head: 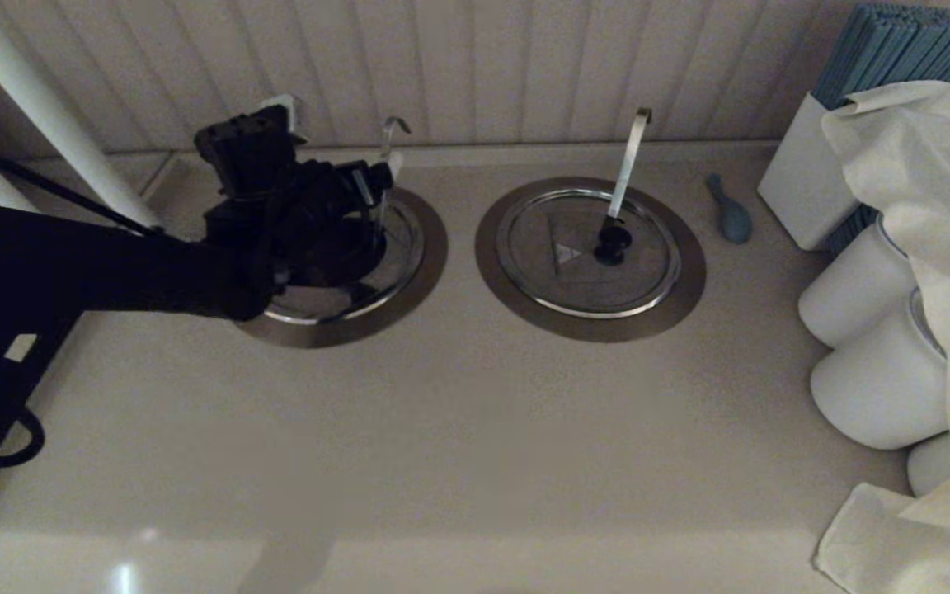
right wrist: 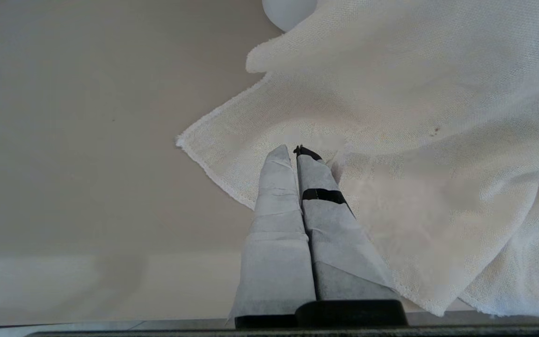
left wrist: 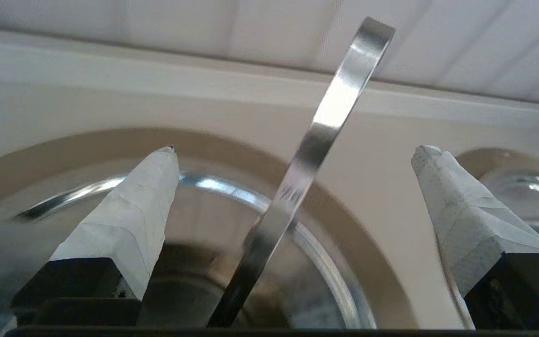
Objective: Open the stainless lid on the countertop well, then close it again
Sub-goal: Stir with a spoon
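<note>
Stainless lid [head: 392, 272] beneath spread left claw [left wrist: 293, 154]

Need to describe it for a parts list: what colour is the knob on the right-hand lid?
Black; the knob shows best in the head view.

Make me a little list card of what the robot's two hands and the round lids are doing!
Left gripper: open, above the stainless lid
Fingers: either side of the hooked rod, not touching it
Right gripper: shut, over the white cloth
Twin lid: lying flat in its ring, nothing touching it
</note>
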Controlling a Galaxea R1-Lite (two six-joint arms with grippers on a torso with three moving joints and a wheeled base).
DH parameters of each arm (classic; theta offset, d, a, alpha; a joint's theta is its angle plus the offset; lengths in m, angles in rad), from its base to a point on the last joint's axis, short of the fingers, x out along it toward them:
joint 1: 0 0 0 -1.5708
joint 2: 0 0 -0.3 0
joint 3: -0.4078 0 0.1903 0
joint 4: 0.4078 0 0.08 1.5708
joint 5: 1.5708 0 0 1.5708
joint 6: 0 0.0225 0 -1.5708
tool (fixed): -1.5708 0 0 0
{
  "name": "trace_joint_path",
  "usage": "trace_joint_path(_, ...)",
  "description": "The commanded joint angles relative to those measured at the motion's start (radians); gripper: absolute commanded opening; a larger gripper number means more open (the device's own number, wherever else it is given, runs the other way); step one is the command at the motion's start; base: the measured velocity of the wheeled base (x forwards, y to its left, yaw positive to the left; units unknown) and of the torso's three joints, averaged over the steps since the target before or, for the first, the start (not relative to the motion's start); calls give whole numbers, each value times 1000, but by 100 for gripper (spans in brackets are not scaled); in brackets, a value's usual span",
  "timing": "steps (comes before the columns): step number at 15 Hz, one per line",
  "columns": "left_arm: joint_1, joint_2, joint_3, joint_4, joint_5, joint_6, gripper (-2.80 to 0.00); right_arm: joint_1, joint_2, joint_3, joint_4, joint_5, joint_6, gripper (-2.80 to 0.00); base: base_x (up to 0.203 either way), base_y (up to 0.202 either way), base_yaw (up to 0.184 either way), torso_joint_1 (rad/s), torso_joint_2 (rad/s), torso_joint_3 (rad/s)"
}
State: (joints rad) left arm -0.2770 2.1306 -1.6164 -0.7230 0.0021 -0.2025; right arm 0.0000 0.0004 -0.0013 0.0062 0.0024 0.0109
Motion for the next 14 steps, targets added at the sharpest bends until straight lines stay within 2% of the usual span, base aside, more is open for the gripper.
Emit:
trace_joint_path(1, -1, 80, -67, -3, 4, -4, 0, 0, 0, 0, 0, 1, 0, -280, 0, 0, 0, 0, 0, 0)
trace_joint_path(9, -2, 200, -153, -10, 27, -4, 0, 0, 0, 0, 0, 1, 0, -280, 0, 0, 0, 0, 0, 0)
trace_joint_path(12, -13, 264, -250, -10, 136, -2, 0, 0, 0, 0, 0, 1, 0, -280, 0, 0, 0, 0, 0, 0)
trace_joint_path(13, -20, 268, -260, -10, 155, 0, -280, 0, 1, 0, -1, -1, 0, -280, 0, 0, 0, 0, 0, 0)
trace_joint_path(14, -22, 262, -258, -12, 157, -2, -280, 0, 0, 0, 0, 1, 0, -280, 0, 0, 0, 0, 0, 0)
